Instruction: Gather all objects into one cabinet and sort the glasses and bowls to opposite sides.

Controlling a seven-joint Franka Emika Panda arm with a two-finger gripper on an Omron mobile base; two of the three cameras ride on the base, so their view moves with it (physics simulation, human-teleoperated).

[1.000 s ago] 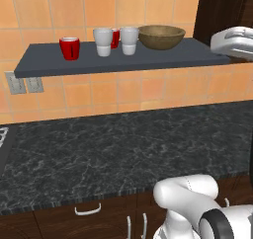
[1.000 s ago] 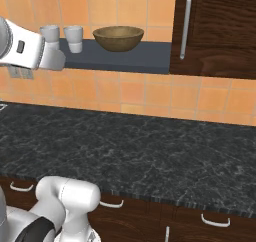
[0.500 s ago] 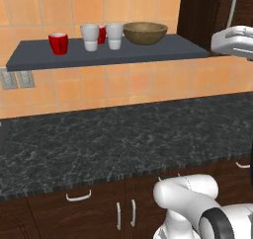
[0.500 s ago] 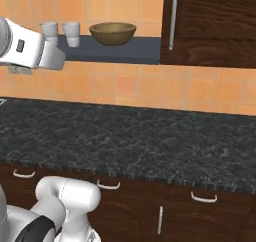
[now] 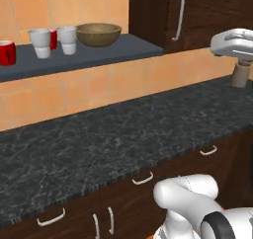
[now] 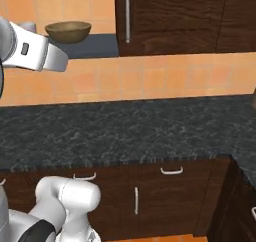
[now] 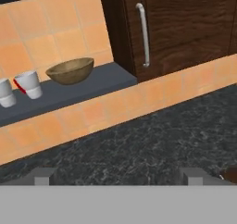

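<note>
Our gripper (image 7: 118,177) jaws wide apart, empty; bowl (image 7: 70,71) and white cups (image 7: 28,84) sit far ahead, up-left of jaws.

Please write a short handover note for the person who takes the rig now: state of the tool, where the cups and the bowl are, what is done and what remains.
Tool: open, holding nothing, above the dark counter.
Things: the brown bowl, two white cups and a red mug stand on the open grey shelf; a second red mug stands behind the white cups. The bowl is the nearest to the closed wooden cabinet.
Done: nothing is gathered yet; the cabinet door is shut.
Left: open a cabinet, move every cup, every mug and the bowl inside, cups on one side, bowl on the other.
</note>
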